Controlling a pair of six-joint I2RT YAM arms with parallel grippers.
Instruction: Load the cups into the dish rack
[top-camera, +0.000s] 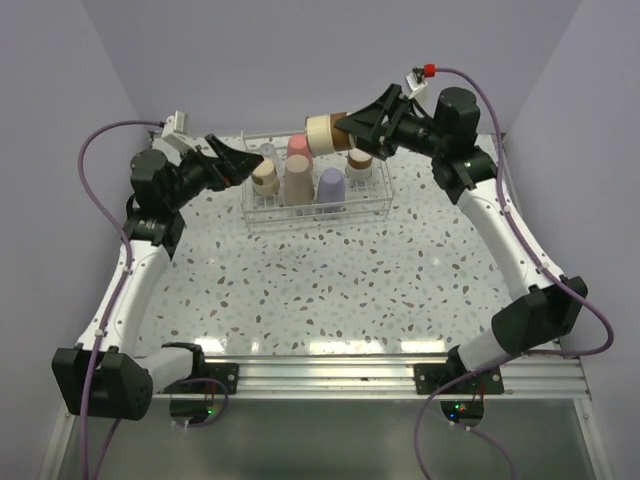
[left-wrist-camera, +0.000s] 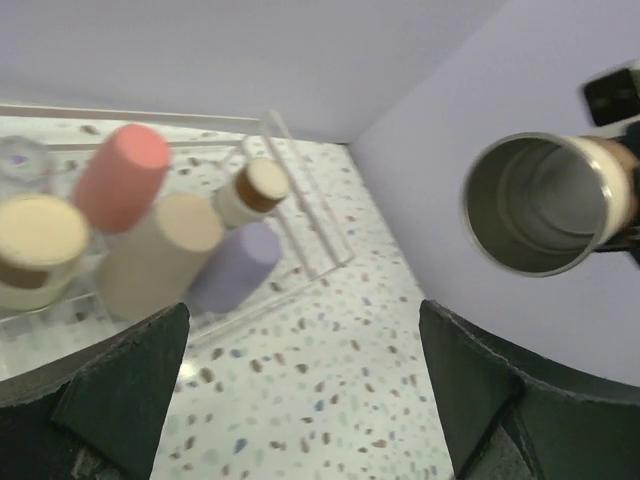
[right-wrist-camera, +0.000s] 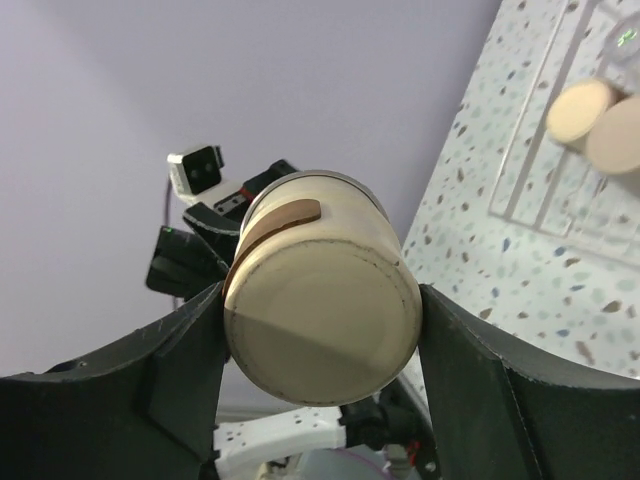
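The clear wire dish rack (top-camera: 380, 205) stands at the back of the table. Upside down in it are a coral-red cup (top-camera: 297, 148), a beige cup (top-camera: 298, 182), a lavender cup (top-camera: 331, 188), two steel cups with tan bases (top-camera: 265, 178) (top-camera: 360, 163) and a tiny clear cup (top-camera: 268, 150). My right gripper (top-camera: 345, 130) is shut on a third steel cup (top-camera: 322, 133) (right-wrist-camera: 320, 300) and holds it sideways in the air above the rack's back edge. My left gripper (top-camera: 250, 162) (left-wrist-camera: 305, 400) is open and empty at the rack's left end. In the left wrist view the held cup's open mouth (left-wrist-camera: 540, 205) faces the camera.
The speckled table (top-camera: 330, 280) stretches in front of the rack. Lavender walls close in the back and both sides. A metal rail (top-camera: 320, 372) runs along the near edge between the arm bases.
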